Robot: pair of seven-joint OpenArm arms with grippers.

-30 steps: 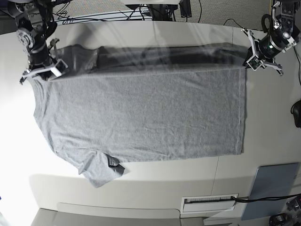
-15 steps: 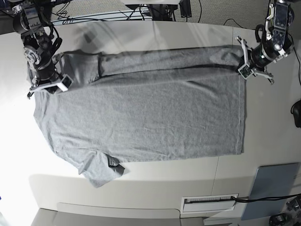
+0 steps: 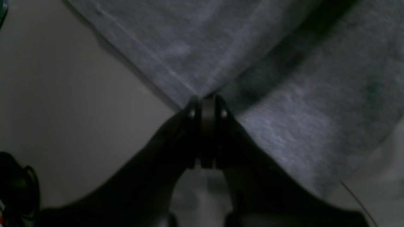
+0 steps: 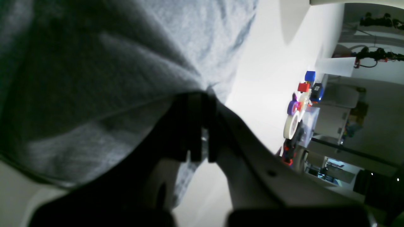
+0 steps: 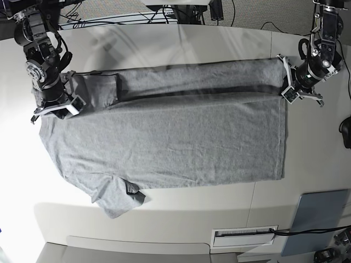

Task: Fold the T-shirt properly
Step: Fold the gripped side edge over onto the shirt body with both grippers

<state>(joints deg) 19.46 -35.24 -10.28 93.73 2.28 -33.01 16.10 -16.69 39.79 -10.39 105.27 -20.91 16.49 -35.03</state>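
Observation:
The heather-grey T-shirt point(image 5: 175, 142) lies flat on the white table point(image 5: 312, 164), with its far edge lifted and doubled over into a band along the back. My left gripper point(image 5: 290, 90), on the right of the base view, is shut on the hem corner of that band; its wrist view shows the jaws point(image 3: 206, 101) pinching the grey cloth point(image 3: 284, 110). On the left of the base view, my right gripper point(image 5: 55, 107) is shut on the shoulder end of the band. In its wrist view the fabric point(image 4: 94, 78) hangs from the gripper point(image 4: 202, 94). One sleeve point(image 5: 118, 200) lies crumpled at the front left.
A grey pad point(image 5: 315, 222) and a white labelled strip point(image 5: 244, 236) sit at the front right. A dark object point(image 5: 346, 131) lies at the right edge. Cables point(image 5: 164, 13) run along the back. Small coloured items point(image 4: 303, 104) stand beyond the table in the right wrist view.
Both grippers have moved toward the front of the table, carrying the far edge of the T-shirt with them. The folded band over the shirt has grown wider.

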